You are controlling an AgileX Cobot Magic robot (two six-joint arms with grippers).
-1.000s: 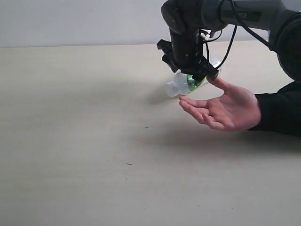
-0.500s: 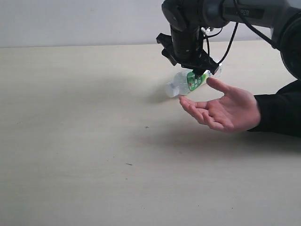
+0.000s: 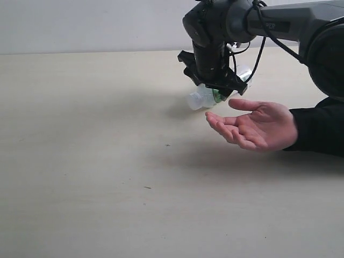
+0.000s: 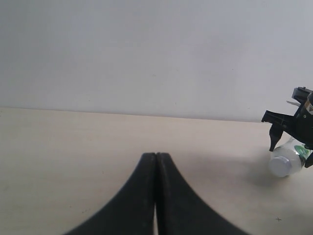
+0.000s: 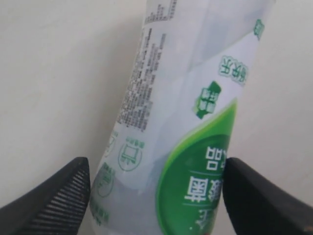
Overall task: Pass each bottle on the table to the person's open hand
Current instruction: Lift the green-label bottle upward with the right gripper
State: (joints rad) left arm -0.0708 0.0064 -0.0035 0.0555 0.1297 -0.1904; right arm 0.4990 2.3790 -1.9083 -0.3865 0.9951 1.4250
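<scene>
The clear bottle with the green label (image 3: 200,98) lies on the table between the fingers of my right gripper (image 3: 216,86), cap end pointing left. In the right wrist view the bottle (image 5: 181,122) fills the gap of the right gripper (image 5: 156,166), with both pads against its sides. The person's open hand (image 3: 258,126) lies palm up just right of and below the bottle, black sleeve behind it. My left gripper (image 4: 156,155) is shut on nothing, high over the table (image 3: 97,161). From there the bottle (image 4: 286,163) shows at the far right. No other bottles are in view.
The person's black-sleeved forearm (image 3: 320,129) rests along the right edge of the table. The right arm (image 3: 279,19) reaches in from the upper right above the hand. A pale wall (image 3: 80,24) runs behind the table's far edge.
The right gripper has turned and come down slightly over the bottle, so the green label is now mostly hidden behind the fingers. The hand has stayed in place.
</scene>
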